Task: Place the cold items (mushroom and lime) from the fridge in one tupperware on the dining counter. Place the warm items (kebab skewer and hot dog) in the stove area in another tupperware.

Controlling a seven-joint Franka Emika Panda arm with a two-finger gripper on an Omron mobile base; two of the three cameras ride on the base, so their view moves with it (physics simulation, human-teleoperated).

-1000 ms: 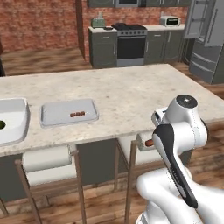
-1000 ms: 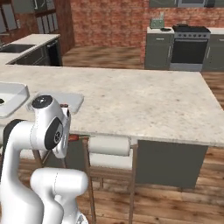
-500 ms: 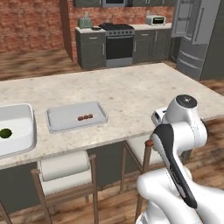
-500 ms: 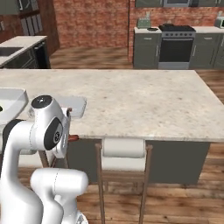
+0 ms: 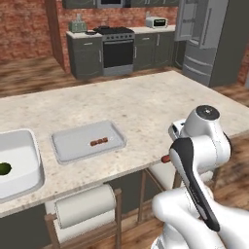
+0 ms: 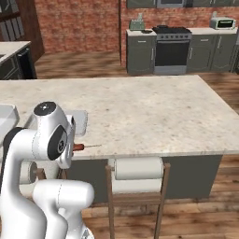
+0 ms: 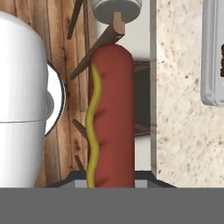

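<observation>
We count one hot dog (image 7: 111, 118), gripped by the end effector (image 7: 111, 186) at lower centre of the hand view, its long axis running up the frame. On the tabletop (image 5: 146, 102) sit two tubs: one (image 5: 87, 141) holding one skewer (image 5: 98, 142), one (image 5: 17, 163) at left with one lime (image 5: 4, 168). Two stools (image 6: 138, 175) stand below; brick walls and a stove (image 5: 116, 46) lie beyond.

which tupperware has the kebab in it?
The flat grey tupperware mid-counter, with the kebab lying inside. The deeper white tupperware to its left holds a green lime instead.
</observation>
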